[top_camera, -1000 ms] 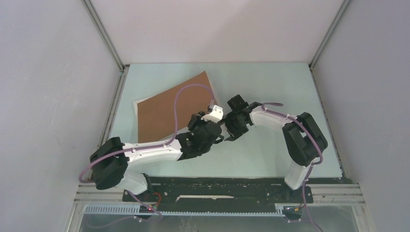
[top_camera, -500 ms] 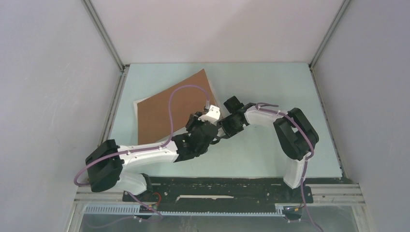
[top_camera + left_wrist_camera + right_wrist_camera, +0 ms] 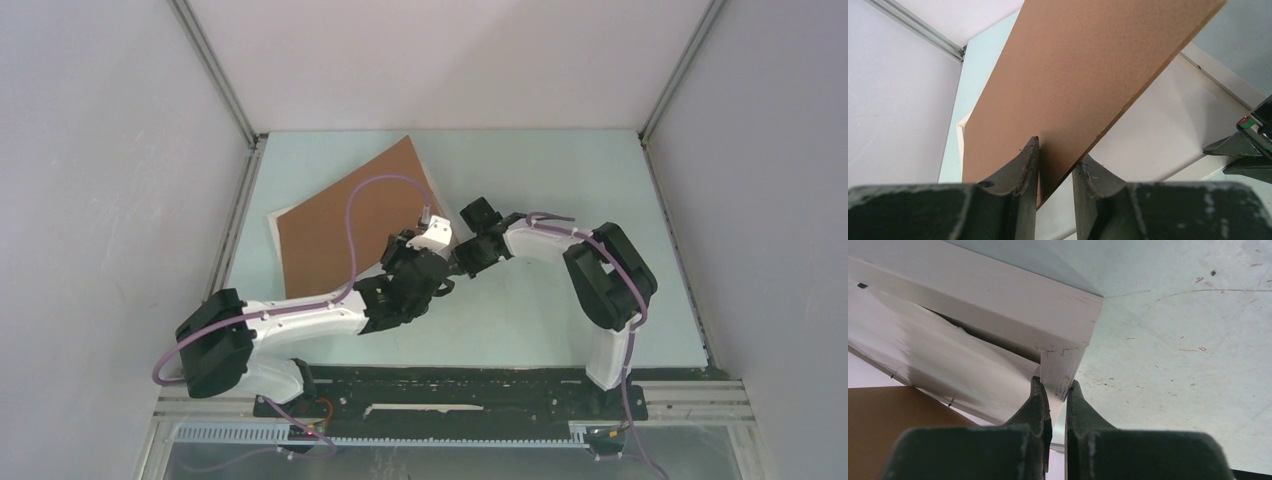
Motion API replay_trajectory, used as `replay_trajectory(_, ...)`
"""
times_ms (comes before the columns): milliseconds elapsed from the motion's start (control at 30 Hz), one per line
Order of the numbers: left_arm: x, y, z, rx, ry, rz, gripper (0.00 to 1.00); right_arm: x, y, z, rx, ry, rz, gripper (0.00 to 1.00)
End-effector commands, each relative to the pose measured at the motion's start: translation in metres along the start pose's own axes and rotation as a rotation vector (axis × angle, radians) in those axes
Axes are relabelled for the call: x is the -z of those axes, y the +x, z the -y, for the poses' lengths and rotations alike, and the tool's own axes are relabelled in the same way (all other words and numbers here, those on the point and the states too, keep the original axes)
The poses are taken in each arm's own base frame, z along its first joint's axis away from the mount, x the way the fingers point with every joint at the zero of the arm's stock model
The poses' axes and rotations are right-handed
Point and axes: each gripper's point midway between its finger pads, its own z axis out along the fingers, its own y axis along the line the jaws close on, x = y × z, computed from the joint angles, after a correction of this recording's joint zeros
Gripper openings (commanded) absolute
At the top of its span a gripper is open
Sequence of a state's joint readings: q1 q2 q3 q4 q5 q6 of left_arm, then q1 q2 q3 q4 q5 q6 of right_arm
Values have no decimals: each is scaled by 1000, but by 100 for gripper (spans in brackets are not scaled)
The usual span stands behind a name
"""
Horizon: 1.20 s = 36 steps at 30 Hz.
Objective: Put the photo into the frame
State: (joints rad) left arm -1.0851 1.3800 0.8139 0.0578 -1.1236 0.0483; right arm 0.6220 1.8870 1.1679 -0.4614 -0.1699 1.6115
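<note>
Left hand (image 3: 1058, 152) clamps board (image 3: 1088, 75) edge. Right hand (image 3: 1055, 385) pinches frame (image 3: 998, 300) corner by its tips only. Thin grip: any tug from the board could slip it.

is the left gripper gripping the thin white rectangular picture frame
No, the left gripper is clamped on the edge of the plain brown backing board.
</note>
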Motion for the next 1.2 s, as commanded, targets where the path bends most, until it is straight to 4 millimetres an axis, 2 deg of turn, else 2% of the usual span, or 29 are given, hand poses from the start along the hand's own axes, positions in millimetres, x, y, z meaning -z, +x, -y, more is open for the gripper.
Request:
replay_trajectory(0, 3, -11, -8, 163, -22, 38, 0, -5, -8, 4, 72, -25, 77, 0)
replay_trajectory(233, 3, -13, -8, 172, -32, 40, 0, 3, -30, 1, 186, -128, 151, 0)
replay_trajectory(333, 3, -14, -10, 182, -38, 44, 0, 9, -32, -14, 244, -181, 156, 1)
replay_trajectory(367, 3, -15, -11, 187, -40, 45, 0, 9, -31, -14, 248, -174, 142, 22)
replay_trajectory(400, 3, -16, -11, 195, -40, 47, 0, 8, -28, -18, 268, -192, 129, 49)
replay_trajectory(433, 4, -16, -12, 202, -38, 49, 0, 9, -27, -18, 280, -191, 128, 64)
replay_trajectory(467, 4, -18, -12, 210, -38, 52, 0, 11, -24, -19, 300, -199, 131, 70)
replay_trajectory(567, 5, -20, -14, 235, -43, 56, 0, 13, -12, -21, 330, -221, 103, 80)
replay_trajectory(700, 6, -21, -15, 270, -45, 59, 0, 11, 15, -28, 347, -270, 24, 83)
replay_trajectory(867, 8, -23, -19, 296, -40, 65, 0, 4, 47, -31, 358, -277, -43, 76)
replay_trajectory(967, 10, -26, -19, 306, -15, 74, 0, -9, 57, -28, 364, -253, -76, 65)
replay_trajectory(1167, 15, -23, -29, 375, -9, 97, 0, -21, 71, -21, 383, -221, -93, 64)
